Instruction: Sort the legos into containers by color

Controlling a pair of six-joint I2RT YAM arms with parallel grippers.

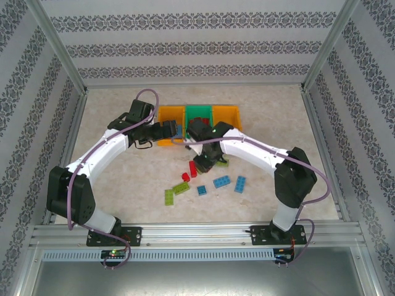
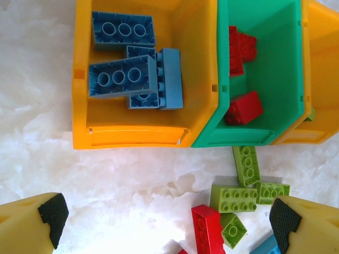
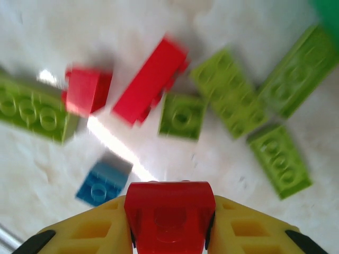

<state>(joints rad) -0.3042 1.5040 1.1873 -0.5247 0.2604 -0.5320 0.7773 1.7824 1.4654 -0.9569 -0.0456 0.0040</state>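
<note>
Three bins stand side by side at the far middle of the counter (image 1: pixel 111 179): an orange bin (image 2: pixel 79 79), a green bin (image 2: pixel 270 58) and a second orange bin (image 2: pixel 323 63), walls touching. Blue bricks (image 2: pixel 124 76) lie in the first orange bin, most with long axes across it and hollow undersides up. Red bricks (image 2: pixel 243 108) lie in the green bin. The left gripper (image 2: pixel 168 222) hangs above the counter just in front of the bins, jaws spread wide, its black pads (image 2: pixel 53 214) well apart. Lime bricks (image 2: pixel 234 198) lie loose near the green bin's front wall; one lime brick (image 2: pixel 246 164) points its long axis at that wall, nearly touching it. The right gripper (image 3: pixel 169 203) is clamped on a red brick (image 3: pixel 169 217), which spans the gap from side to side above the blurred pile. Below it a long red brick (image 3: pixel 151 79) lies diagonally. From above, open counter lies to the left and right of the pile. The left arm (image 1: pixel 105 151) bows outward and reaches right to the orange bin. The right arm (image 1: pixel 259 151) bends at its elbow and reaches left to the pile.
</note>
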